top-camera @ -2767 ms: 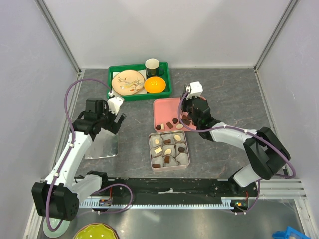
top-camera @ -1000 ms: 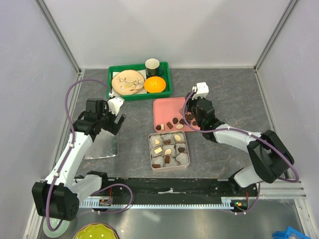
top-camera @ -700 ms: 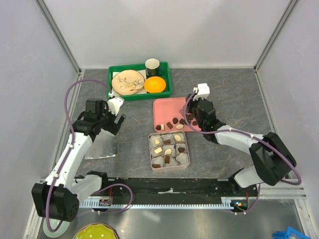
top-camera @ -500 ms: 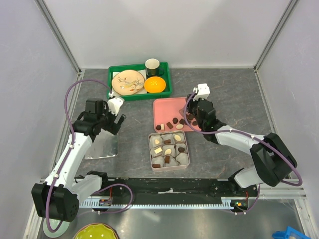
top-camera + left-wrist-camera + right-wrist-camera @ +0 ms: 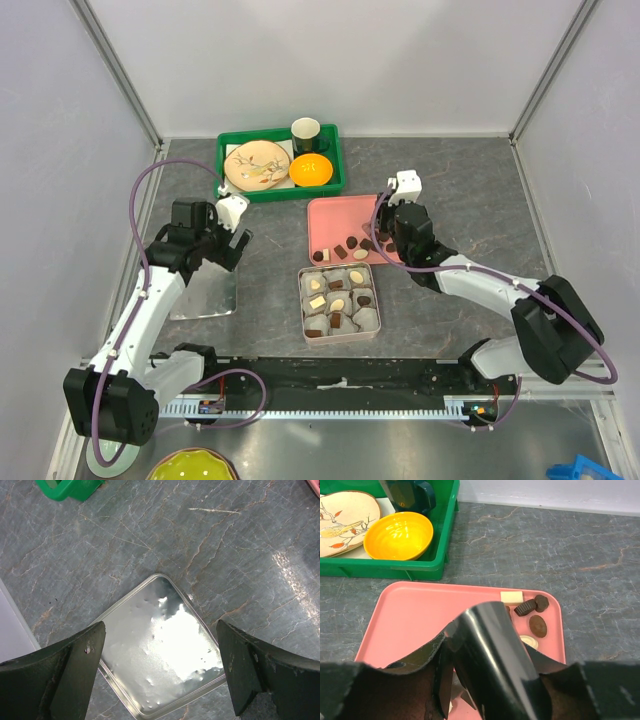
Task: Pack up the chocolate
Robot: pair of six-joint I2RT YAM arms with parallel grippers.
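Loose chocolate (image 5: pixel 537 626) pieces are lying at the right end of the flat pink plastic tray (image 5: pixel 415 610). The dark oval's long axis is running up the frame and the cream block's across it. More are sitting in crinkled grey paper cups (image 5: pixel 366 318) inside the square metal tin (image 5: pixel 338 340) at centre. The right gripper (image 5: pixel 378 238) is hovering over the tray, and its jaws are partly open. The left gripper (image 5: pixel 160 650) is holding its jaws wide above the shiny square lid (image 5: pixel 165 680).

Black claw (image 5: pixel 464 630) filling foreground, over pink tray (image 5: pixel 410 610) on grey marbled surface (image 5: pixel 600 555). Near tray's far right corner, chocolate (image 5: pixel 538 626): several dark pieces, two cream ones. Beyond, at upper left, green crate (image 5: pixel 441 555) holding yellow bowl (image 5: pixel 397 535), patterned plate (image 5: pixel 342 520), dark mug (image 5: pixel 412 492).
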